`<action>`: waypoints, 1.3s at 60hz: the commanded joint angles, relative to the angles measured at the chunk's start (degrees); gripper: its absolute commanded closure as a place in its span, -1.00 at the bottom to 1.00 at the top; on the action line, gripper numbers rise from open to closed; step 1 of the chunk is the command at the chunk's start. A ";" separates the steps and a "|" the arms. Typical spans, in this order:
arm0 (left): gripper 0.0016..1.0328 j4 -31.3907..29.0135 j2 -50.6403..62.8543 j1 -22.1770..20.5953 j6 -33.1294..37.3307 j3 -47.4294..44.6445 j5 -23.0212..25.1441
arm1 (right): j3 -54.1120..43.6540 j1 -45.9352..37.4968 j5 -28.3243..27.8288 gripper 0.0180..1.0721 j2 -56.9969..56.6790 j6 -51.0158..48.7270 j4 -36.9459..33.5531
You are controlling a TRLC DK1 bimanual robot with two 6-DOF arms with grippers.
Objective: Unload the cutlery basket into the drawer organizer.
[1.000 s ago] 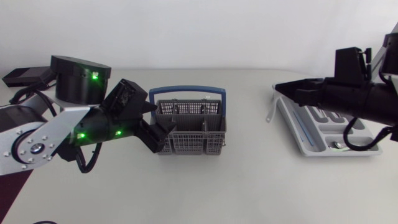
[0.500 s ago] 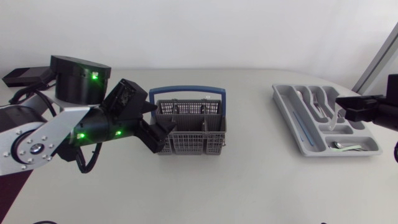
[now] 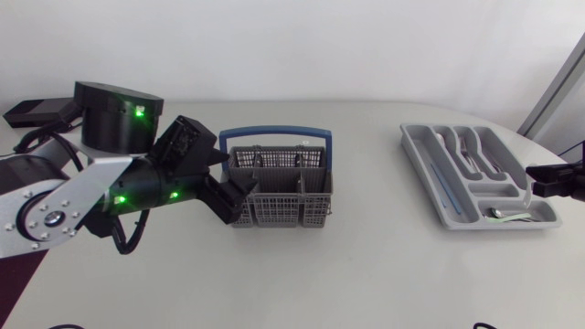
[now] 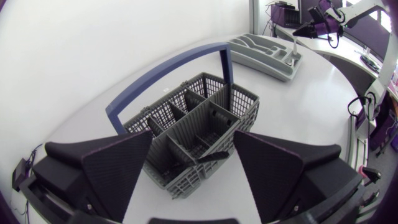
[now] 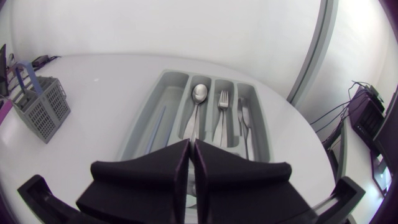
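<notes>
**Listing hazards: cutlery basket and drawer organizer, mid-unload**

Item 1. Cutlery basket, grey mesh with a blue handle, upright on the desk left of centre. The left wrist view shows mostly bare compartments. One dark slender piece lies slanted in a near compartment; what kind it is cannot be told.

Item 2. Left gripper, jaws spread wide, holding nothing, at the basket's left end. Whether it touches the mesh cannot be told.
- Risk: the basket looks light, so a finger catching the wall could push or tip it.
- Risk: a piece lying low and slanted gives a poor pinch and may slip back.
- Risk: the handle arches over the middle and narrows the way in from above.

Item 3. Drawer organizer, well apart at the desk's right. It holds a spoon, a fork and a knife, each in its own slot.

Item 4. Right gripper, jaws closed on a thin, whitish see-through piece, by the organizer's near end.
- Risk: coming down from here it could strike sorted cutlery or shift the tray.
- Risk: a later piece could land in the wrong slot.
</notes>
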 commanded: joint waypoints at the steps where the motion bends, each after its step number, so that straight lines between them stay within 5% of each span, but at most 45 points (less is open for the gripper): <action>1: -0.76 -0.40 0.44 -0.42 0.63 -0.42 -0.63 | 2.56 -1.16 -0.27 0.86 3.12 -3.14 1.42; 25: -0.76 -0.75 -0.79 0.37 0.72 -1.47 -1.33 | 2.48 -2.31 3.60 0.86 11.99 -12.28 8.54; 68: -0.76 -2.60 -2.46 1.95 0.72 -1.30 -1.42 | -4.82 -0.72 9.66 0.68 15.86 -25.55 9.50; 78: -0.76 -3.57 -3.08 3.10 0.72 -1.03 -1.42 | -5.70 -0.64 9.66 0.04 14.28 -25.64 9.42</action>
